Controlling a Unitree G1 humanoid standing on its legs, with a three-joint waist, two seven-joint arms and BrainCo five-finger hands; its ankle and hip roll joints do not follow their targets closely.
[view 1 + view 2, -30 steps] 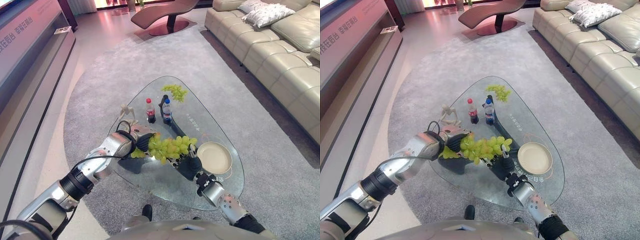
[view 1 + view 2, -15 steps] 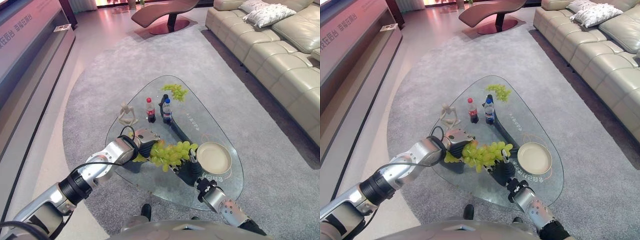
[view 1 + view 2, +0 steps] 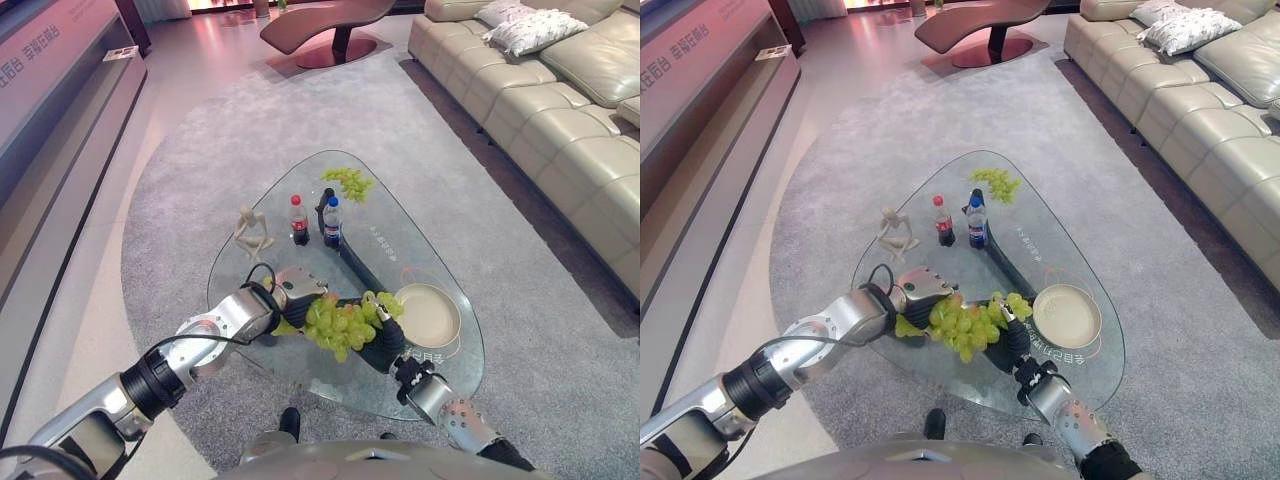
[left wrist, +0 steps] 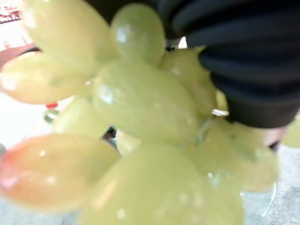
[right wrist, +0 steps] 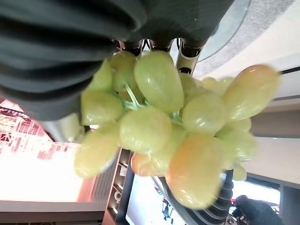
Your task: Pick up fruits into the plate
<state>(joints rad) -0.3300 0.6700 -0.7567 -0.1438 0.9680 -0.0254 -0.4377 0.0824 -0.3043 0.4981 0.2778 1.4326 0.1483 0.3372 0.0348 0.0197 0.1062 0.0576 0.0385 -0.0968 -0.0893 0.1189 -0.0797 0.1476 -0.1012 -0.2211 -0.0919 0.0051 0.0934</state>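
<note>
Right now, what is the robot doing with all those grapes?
The robot is carrying a big bunch of green grapes between its left hand and its right hand, above the glass table. The bunch hangs just beside the empty plate, not yet in it. A second bunch of grapes lies at the far end of the table, near two bottles and a small figurine.
</note>
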